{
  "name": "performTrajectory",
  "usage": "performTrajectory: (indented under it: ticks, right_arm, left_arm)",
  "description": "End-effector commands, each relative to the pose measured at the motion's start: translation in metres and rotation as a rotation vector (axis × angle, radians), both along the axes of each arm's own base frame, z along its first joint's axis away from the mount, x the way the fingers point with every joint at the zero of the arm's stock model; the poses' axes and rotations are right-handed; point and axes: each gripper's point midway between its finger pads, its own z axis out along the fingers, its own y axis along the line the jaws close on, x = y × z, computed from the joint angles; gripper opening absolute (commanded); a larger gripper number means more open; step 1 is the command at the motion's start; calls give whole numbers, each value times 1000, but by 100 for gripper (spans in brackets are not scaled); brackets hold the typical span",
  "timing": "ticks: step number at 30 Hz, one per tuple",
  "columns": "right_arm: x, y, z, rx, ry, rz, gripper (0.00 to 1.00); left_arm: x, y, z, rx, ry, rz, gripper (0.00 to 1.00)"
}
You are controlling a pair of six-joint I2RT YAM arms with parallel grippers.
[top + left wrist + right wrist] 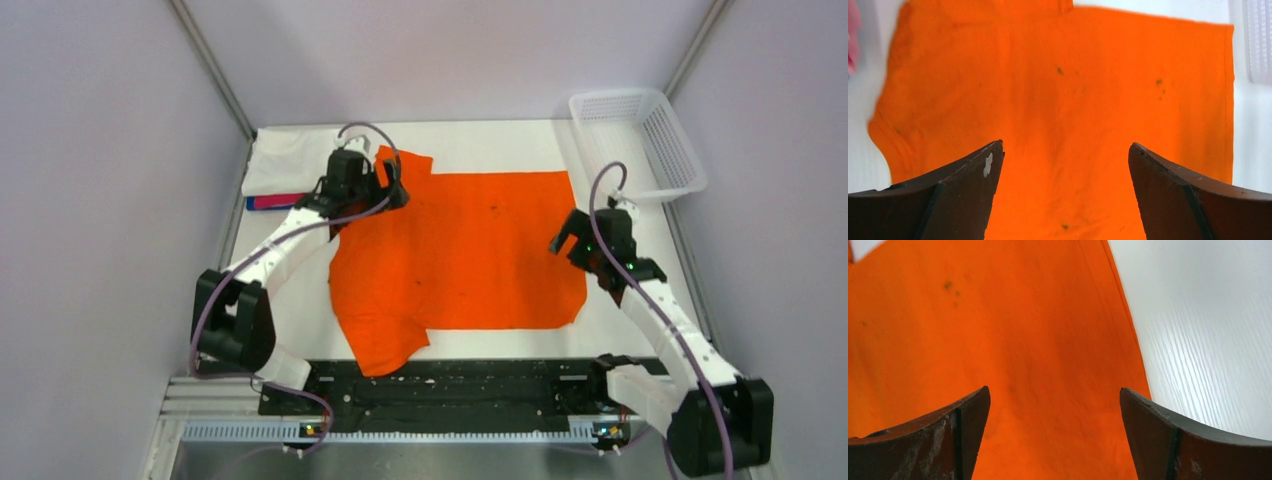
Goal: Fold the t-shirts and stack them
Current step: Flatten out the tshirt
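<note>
A bright orange t-shirt (460,250) lies spread flat on the white table, its hem to the right and its sleeves to the left. It fills the left wrist view (1063,100) and most of the right wrist view (998,340). My left gripper (392,185) is open and empty above the shirt's far left part, near the upper sleeve. My right gripper (568,238) is open and empty above the shirt's right hem. Folded t-shirts (282,165), white on top with pink-red and blue edges below, lie stacked at the far left corner.
A white plastic mesh basket (636,140) stands at the far right corner, overhanging the table edge. Grey walls close in both sides. A black rail (440,385) runs along the near edge between the arm bases.
</note>
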Motion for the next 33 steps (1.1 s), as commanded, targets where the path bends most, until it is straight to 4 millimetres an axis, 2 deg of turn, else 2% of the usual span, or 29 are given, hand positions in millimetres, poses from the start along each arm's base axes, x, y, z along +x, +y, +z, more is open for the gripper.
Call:
performTrajectory:
  ticks: [1,5,11,13,16,17,21,29,33]
  right_arm:
    - [-64,-5,-27,91,144,-99,99]
    - [-99,-18,-51,72,242,-195,97]
    - [-116,-5,-80,149,355,-200,70]
    - [-122,-7,-89,138,398,-218,59]
    - [-118,-13,-94,109,402,-247,41]
    - [-117,-16,-94,91,411,-255,31]
    - [-113,-19,-88,48,445,-245,1]
    - [-101,-24,-70,-56,552,-218,0]
    - [-107,-25,-65,-191,687,-193,1]
  left_arm:
    - [-30,7,-11,-50,-15,51,99]
    - [-54,7,-29,-68,36,45,99]
    - [-49,7,-19,-68,15,55,99]
    - [-44,9,-17,-57,-2,63,99]
    - [-36,16,-14,-24,-22,94,99]
    - [-33,17,-12,-16,-27,101,99]
    - [-26,20,-6,0,-37,130,99]
    - [-20,19,-18,20,-18,119,99]
    - [-19,25,-25,39,-3,132,99]
